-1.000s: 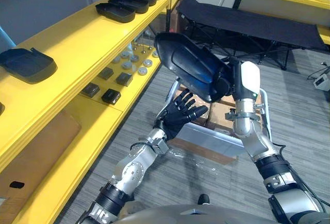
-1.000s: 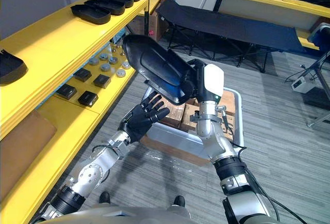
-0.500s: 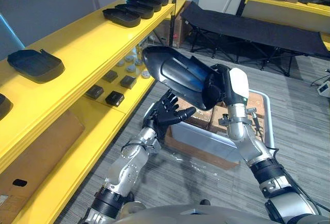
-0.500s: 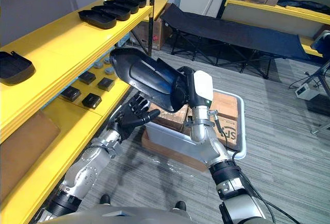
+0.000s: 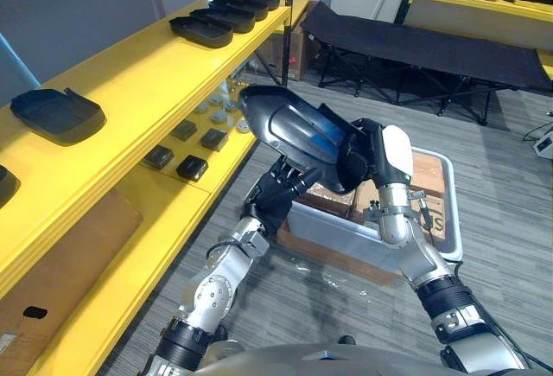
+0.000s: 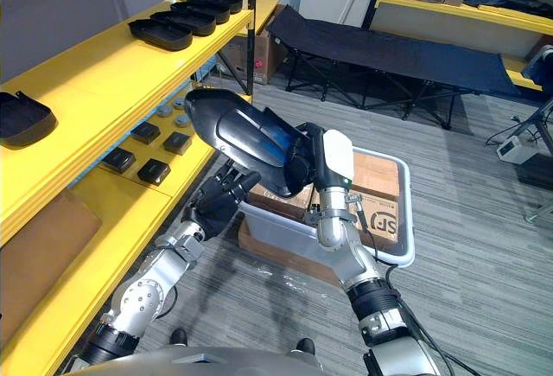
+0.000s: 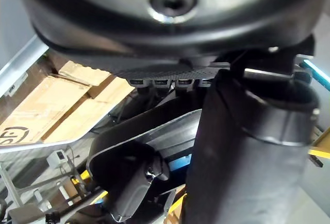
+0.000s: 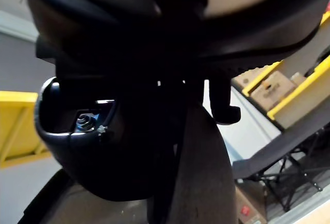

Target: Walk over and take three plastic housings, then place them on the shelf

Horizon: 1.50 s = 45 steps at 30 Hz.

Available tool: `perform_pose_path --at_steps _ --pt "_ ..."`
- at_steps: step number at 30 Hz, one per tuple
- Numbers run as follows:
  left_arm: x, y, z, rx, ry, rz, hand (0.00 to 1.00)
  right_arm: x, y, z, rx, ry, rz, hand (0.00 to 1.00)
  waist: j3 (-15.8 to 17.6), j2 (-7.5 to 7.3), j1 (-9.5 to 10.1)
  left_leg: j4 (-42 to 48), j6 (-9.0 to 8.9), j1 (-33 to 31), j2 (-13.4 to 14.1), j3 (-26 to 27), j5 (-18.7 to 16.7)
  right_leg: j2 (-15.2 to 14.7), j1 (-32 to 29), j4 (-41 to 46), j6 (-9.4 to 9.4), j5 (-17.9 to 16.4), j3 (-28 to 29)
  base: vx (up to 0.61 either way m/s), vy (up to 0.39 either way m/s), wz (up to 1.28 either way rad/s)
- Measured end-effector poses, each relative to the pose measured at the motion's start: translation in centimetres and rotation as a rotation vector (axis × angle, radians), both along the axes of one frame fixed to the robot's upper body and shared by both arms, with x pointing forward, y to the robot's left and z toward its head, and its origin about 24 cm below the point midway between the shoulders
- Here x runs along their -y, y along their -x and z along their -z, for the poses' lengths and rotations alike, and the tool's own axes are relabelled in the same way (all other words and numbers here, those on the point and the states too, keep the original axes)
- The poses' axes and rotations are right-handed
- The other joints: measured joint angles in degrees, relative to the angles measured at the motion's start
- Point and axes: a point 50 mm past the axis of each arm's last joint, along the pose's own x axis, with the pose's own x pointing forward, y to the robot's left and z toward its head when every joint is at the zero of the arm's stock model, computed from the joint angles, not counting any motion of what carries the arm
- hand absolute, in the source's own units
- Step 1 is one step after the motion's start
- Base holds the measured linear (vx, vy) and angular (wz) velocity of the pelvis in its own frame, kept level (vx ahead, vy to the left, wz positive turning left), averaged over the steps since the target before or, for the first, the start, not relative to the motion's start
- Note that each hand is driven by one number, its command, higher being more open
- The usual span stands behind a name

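My right hand (image 5: 366, 156) is shut on one end of a black plastic housing (image 5: 292, 127), holding it in the air, tilted, at chest height beside the yellow shelf (image 5: 147, 82). From below, my left hand (image 6: 218, 202) reaches up with straight fingers to the housing's underside, and their tips are hidden behind it. In the left wrist view the housing (image 7: 135, 149) shows just past the thumb (image 7: 242, 162). Two housings lie on the near part of the top shelf board, and several more housings (image 5: 207, 27) sit in a row at its far end.
The lower shelf board (image 5: 138, 212) holds small black boxes (image 5: 186, 166) and metal discs (image 5: 226, 106). A grey bin (image 5: 371, 242) with cardboard boxes stands on the floor under my arms. A black folding cot (image 5: 415, 43) stands behind it.
The housing has come down a little and lies flatter. My left hand has moved a little at the same height, its fingers close to the underside. The camera has shifted too.
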Motion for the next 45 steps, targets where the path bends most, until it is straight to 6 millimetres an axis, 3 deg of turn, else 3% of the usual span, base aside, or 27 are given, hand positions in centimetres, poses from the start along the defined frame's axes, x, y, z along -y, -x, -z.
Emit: perform_pose_path --at_steps 18,30,35,45 --pt "0.8 0.4 0.9 -0.049 -0.019 0.027 1.0 -2.9 0.5 1.0 -0.038 -0.129 -0.066 0.0 -0.4 -0.61 0.08 0.0 0.05 0.0 0.0 0.0 -0.2 0.0 0.0 0.0 -0.01 0.0 0.0 0.0 0.0 0.0" --pt "-1.2 -0.8 -0.1 -0.059 0.038 -0.304 1.0 -4.9 2.0 2.6 -0.118 -0.199 -0.124 0.0 -0.4 -0.6 -0.03 0.0 -0.06 0.1 0.0 0.1 -0.3 0.0 -0.2 0.0 -0.15 -0.1 0.1 0.0 0.0 0.0" --pt "-1.6 -0.9 -0.1 -0.078 0.039 -0.343 1.0 -5.7 2.1 2.6 -0.12 -0.23 -0.134 0.0 -0.4 -0.61 0.01 0.0 -0.12 0.1 0.0 0.1 -0.4 0.0 -0.3 0.0 -0.19 -0.1 0.1 0.0 0.0 0.0" --pt "0.1 -0.5 0.6 -0.056 0.036 -0.183 1.0 -6.4 2.2 2.5 -0.117 -0.279 -0.137 0.0 -0.6 -0.82 -0.03 0.1 -0.13 0.3 0.0 0.7 -0.4 0.0 -0.4 0.0 0.05 0.1 0.8 0.0 0.0 -0.02"
